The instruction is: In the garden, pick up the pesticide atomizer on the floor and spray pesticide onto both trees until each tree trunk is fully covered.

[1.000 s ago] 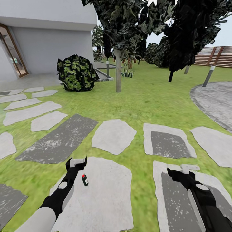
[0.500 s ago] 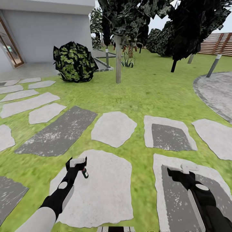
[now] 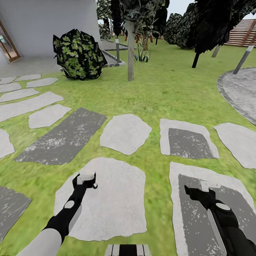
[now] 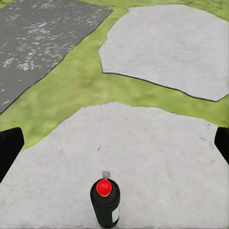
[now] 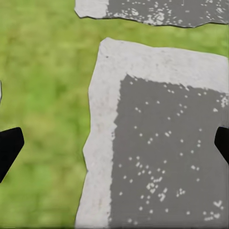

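The pesticide atomizer (image 4: 105, 202), a small dark bottle with a red top, stands upright on a pale stepping stone (image 3: 106, 199). In the head view the atomizer (image 3: 94, 185) shows as a small dark shape just right of my left gripper (image 3: 85, 178). That left gripper (image 4: 114, 148) is open, with the atomizer low between its wide-spread fingers and touching neither. Over a dark-centred stone, my right gripper (image 3: 209, 186) is open and holds nothing; in the right wrist view the gripper (image 5: 114, 145) hangs above the stone's edge. One tree's pale trunk (image 3: 130, 49) rises far ahead on the lawn.
Flat stepping stones (image 3: 124, 133) lie in the grass ahead. A leafy bush (image 3: 76, 53) and the house wall (image 3: 46, 25) are at the back left. A dark thin-trunked tree (image 3: 195, 58), a grey bollard (image 3: 243, 58), gravel paving (image 3: 238, 89) and the slatted fence (image 3: 245, 33) are at the right.
The whole view has shifted, with the ground sliding up the picture. The atomizer, earlier below the left gripper's fingers in the picture, now sits level with them, close at their right.
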Controlling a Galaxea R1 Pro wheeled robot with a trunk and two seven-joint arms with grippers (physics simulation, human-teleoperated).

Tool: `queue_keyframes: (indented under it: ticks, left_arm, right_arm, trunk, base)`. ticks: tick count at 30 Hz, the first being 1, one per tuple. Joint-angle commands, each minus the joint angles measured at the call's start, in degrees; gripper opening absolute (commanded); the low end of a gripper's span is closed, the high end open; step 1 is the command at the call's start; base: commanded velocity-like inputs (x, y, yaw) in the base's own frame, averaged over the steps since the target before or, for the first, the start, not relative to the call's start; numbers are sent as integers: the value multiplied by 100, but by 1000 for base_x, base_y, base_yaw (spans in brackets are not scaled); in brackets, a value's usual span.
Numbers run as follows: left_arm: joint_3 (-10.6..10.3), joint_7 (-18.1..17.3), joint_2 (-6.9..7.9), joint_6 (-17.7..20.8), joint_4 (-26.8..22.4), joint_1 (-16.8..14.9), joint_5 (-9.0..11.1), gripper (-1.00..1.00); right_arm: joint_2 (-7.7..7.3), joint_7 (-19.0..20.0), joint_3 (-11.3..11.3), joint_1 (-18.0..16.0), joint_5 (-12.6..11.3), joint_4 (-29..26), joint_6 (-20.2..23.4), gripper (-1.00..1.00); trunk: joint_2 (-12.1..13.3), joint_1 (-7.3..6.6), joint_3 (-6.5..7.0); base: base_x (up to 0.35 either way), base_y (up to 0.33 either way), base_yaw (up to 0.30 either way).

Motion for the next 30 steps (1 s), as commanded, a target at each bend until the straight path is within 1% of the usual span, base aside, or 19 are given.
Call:
queue_keyframes:
  ticks: [1, 30]
  left_arm:
    - [0, 0, 0, 0, 0, 0, -2, 100]
    - [0, 0, 0, -9, -8, 0, -9, 100]
  right_arm:
    - [0, -2, 0, 0, 1, 0, -1, 100]
    - [-9, 12, 0, 0, -3, -17, -5, 100]
  trunk:
    - [-2, 2, -32]
    - [-41, 77, -934]
  base:
    - [0, 0, 0]
    - [0, 0, 0]
